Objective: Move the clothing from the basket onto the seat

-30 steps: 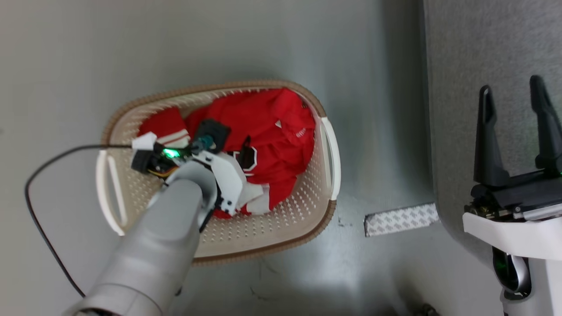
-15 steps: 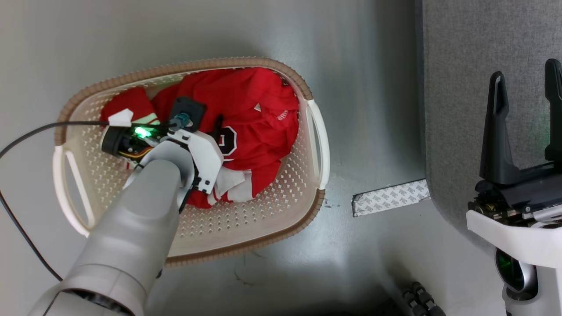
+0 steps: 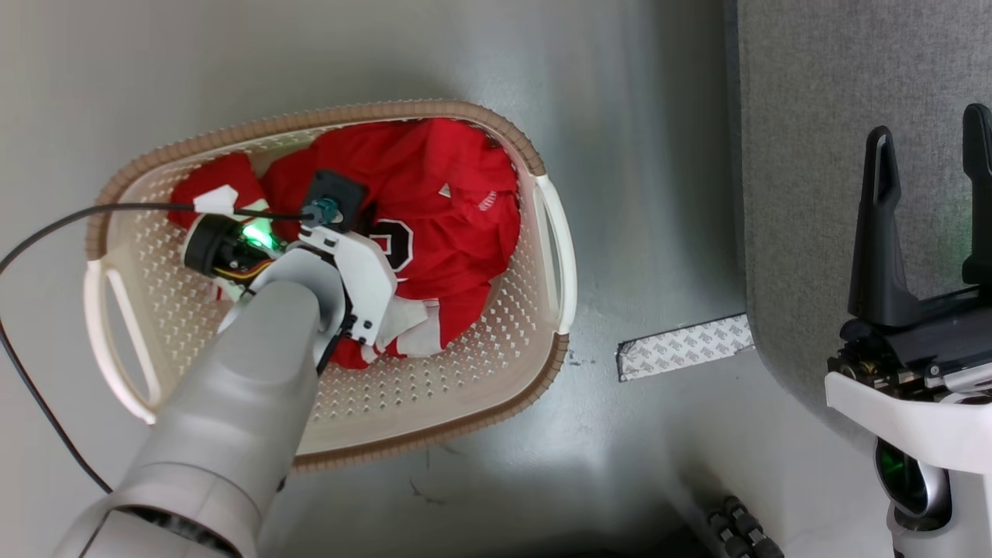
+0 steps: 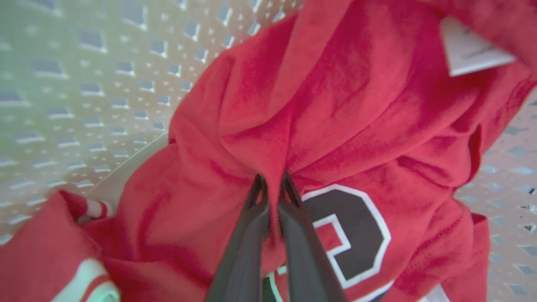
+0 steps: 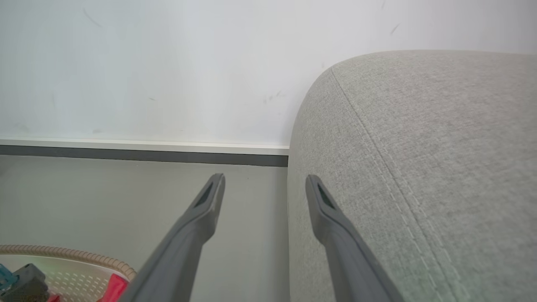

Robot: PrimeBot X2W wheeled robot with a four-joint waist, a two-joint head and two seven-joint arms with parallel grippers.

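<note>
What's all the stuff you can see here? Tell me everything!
clothing: one heap, red with white trim, inside the basket
basket: one, cream with a brown rim, on the floor
seat: one, light grey, right of the basket and apart from it
tape strip: one, white and patterned, on the floor by the seat
cable: one, black, crossing the basket's left rim
floor: grey, under everything
wall: one, white, behind the seat
left gripper: one, dark fingers, in the basket, shut on a fold of the clothing
right gripper: one, dark fingers, open and holding nothing, at the seat's edge
</note>
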